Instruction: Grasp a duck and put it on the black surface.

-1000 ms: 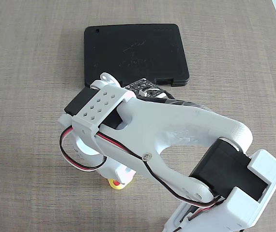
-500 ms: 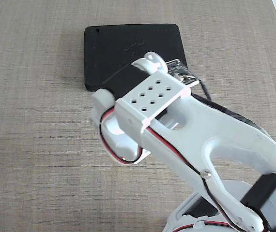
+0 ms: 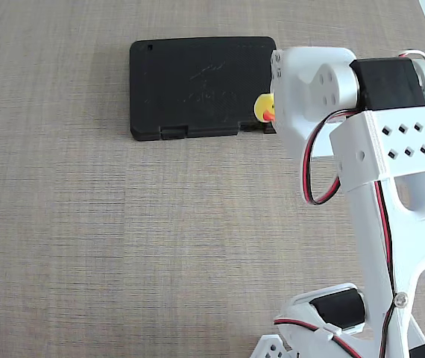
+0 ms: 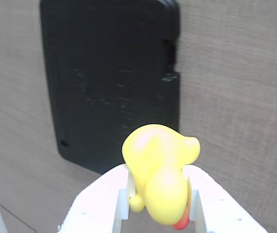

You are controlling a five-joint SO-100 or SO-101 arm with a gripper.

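Observation:
The yellow duck [image 4: 159, 175] with its red-orange beak is held between my white gripper's [image 4: 159, 199] two fingers [image 4: 204, 204] at the bottom of the wrist view. In the fixed view only a small part of the duck [image 3: 263, 107] shows beside the white wrist housing, which hides the gripper, over the right end of the black case. The black case [image 3: 197, 86] lies flat on the table at the top centre of the fixed view. It fills the upper left of the wrist view [image 4: 109, 82], below and beyond the held duck.
The wood-grain table [image 3: 123, 239] spreads around the case. My white arm with red and black wires [image 3: 376, 224] fills the right side of the fixed view, its base at the bottom right.

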